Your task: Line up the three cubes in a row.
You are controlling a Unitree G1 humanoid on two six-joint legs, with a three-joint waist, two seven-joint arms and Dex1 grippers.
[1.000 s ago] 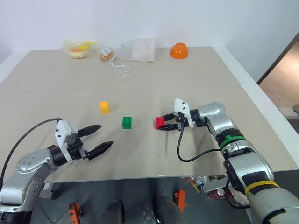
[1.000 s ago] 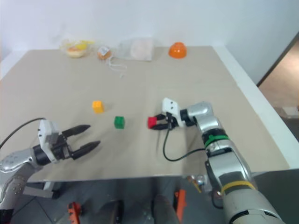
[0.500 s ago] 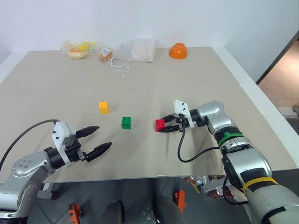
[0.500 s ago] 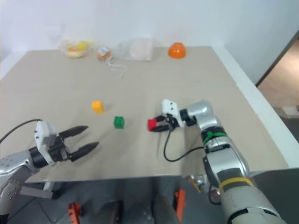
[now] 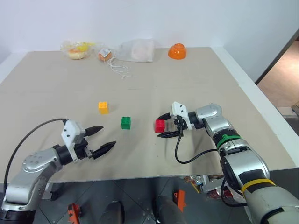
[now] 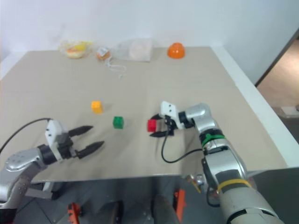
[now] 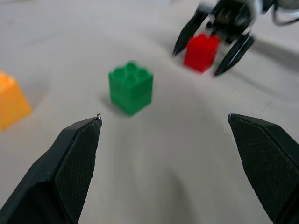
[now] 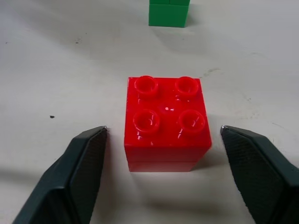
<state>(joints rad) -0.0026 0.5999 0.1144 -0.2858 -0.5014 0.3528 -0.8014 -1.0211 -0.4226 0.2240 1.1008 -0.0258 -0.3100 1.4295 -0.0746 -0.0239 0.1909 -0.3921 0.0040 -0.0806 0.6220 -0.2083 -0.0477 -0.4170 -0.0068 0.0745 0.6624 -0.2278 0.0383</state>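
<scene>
Right gripper (image 5: 164,126) now spread off red cube (image 5: 160,125), frame centre, level w/ green cube (image 5: 125,122); yellow cube (image 5: 103,107) sits higher-left, so left gripper (image 5: 103,139), wide open, should approach square, fingers clearing both sides.

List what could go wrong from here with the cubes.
1. The right gripper stands open with its fingers on either side of the red cube; a crooked pull-back could nudge it out of line.
2. The yellow-orange cube sits farther back than the green cube, so the row looks unfinished.
3. The open left gripper is near the green cube and may bump it.
</scene>
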